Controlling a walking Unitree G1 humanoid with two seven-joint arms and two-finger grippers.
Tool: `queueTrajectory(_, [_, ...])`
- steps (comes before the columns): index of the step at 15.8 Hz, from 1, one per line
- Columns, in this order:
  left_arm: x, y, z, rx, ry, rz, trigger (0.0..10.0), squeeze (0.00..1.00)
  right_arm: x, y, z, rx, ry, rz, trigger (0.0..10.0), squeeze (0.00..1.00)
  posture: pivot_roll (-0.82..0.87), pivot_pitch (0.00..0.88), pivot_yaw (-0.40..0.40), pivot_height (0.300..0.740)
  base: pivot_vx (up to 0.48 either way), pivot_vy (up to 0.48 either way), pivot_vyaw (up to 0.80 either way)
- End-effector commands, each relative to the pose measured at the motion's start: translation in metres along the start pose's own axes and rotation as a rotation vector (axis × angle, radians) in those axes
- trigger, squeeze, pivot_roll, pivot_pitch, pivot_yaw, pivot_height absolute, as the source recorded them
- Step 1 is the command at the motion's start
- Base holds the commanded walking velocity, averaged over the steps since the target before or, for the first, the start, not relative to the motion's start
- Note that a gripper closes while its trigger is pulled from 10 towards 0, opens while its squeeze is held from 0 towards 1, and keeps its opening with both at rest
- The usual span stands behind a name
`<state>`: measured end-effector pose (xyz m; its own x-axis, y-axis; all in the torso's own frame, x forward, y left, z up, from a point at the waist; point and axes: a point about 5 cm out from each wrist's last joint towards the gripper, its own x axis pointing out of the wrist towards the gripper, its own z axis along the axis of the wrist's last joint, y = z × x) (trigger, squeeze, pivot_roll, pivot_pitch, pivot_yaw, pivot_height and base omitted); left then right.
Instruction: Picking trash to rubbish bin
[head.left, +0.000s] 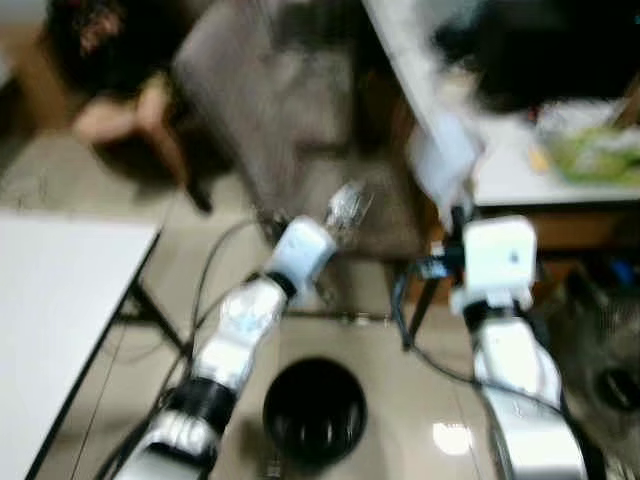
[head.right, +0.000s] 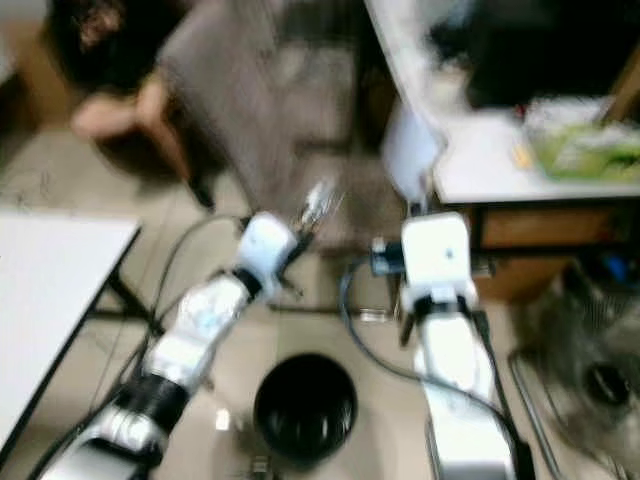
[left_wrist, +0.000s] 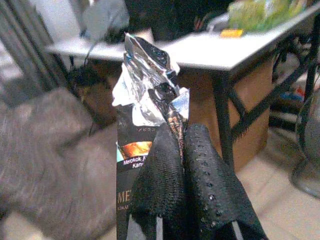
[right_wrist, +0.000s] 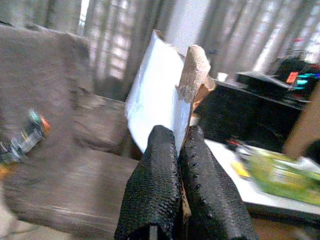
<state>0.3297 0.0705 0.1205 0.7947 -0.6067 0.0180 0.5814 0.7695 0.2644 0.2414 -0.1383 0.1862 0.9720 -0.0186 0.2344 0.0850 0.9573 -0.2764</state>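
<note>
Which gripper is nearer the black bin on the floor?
Left, narrowly. The left gripper, holding a foil wrapper, is beyond the bin; the right gripper, holding torn cardboard, is farther to its right.

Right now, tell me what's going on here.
The robot stands over a black rubbish bin on the floor with a piece of trash in each gripper. The left gripper is shut on a torn foil wrapper, dark with a silver inside. The right gripper is shut on a torn piece of white cardboard. Both pieces are held up beyond the bin, toward a grey sofa, not yet dropped in. A white table stands on the robot's right.
</note>
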Motion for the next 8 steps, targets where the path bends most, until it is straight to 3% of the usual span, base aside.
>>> queueTrajectory(1, [0.0065,-0.0144,0.0069,0.005,-0.028,-0.051,0.0,0.0,-0.0012,-0.0046,-0.0038,-0.011,0.019,-0.021,10.0,0.0,0.08,0.085,0.025,0.74,0.0,0.0,0.0])
queueTrajectory(8, [0.0037,-0.0176,-0.0004,0.02,-0.006,-0.073,0.0,0.0,-0.0041,-0.0027,-0.0065,-0.004,0.03,-0.023,10.0,0.0,0.07,0.098,0.029,0.74,0.0,0.0,0.0])
